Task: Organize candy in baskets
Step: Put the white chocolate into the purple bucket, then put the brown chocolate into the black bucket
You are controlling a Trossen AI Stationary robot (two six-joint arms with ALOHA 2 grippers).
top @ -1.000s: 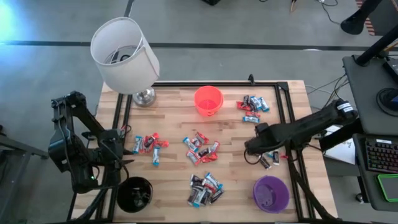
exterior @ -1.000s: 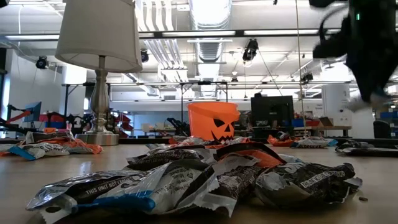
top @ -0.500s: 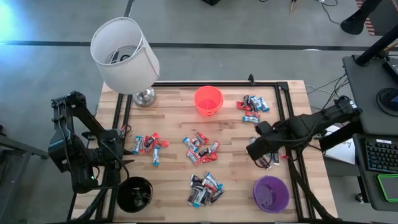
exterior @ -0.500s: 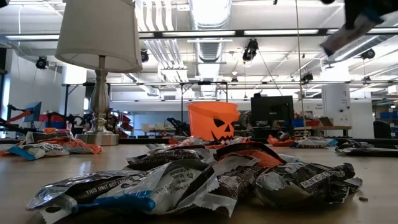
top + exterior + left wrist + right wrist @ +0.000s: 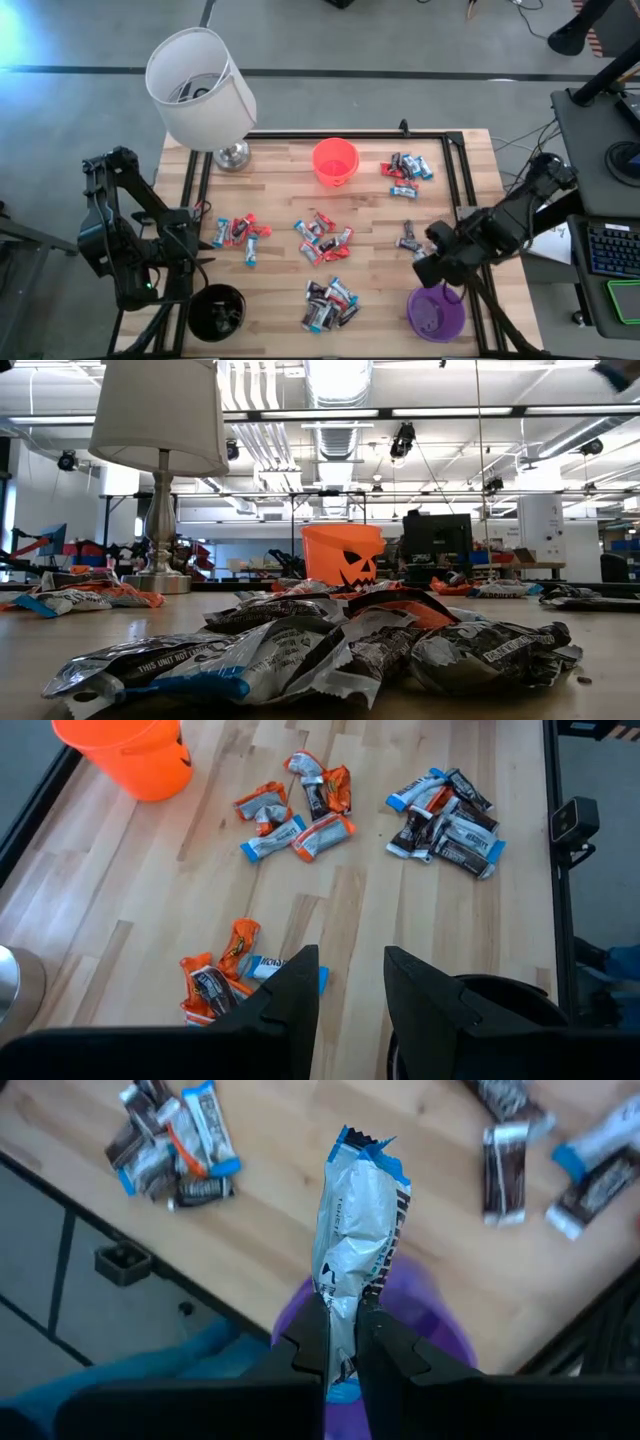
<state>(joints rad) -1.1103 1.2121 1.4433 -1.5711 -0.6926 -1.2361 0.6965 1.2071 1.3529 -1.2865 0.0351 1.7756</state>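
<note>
Candy [image 5: 322, 238] is found scattered in several heaps on the wooden table [image 5: 280, 200]: one heap at the centre, one toward the left side [image 5: 240, 234], one near the front edge [image 5: 328, 304], one at the back right [image 5: 408, 168], and a few dark-wrapped pieces [image 5: 410, 240] at the right.

The right gripper [image 5: 428, 272] is positioned over the front right part of the table, just above the rim of the purple basket [image 5: 436, 312]. Its fingers are clenched on a silver-and-blue wrapped candy [image 5: 360, 1220], which is held upright by its lower end in the right wrist view. The purple basket [image 5: 440, 1330] is seen directly beneath this piece in that view.

The left gripper [image 5: 350, 982] is parked at the left edge of the table, beside the black basket [image 5: 216, 312]. Its fingers [image 5: 290, 990] are parted with a gap between them, and nothing is held. Orange and blue wrapped pieces [image 5: 225, 970] lie on the wood just ahead of it.

The orange-red basket [image 5: 335, 162] stands at the back centre of the table, upright; a carved-pumpkin face is noted on it in the low view [image 5: 342, 555]. The black basket is placed at the front left corner, and some contents are visible inside, though they cannot be identified.

A lamp with a white shade [image 5: 198, 90] stands at the back left corner.
</note>
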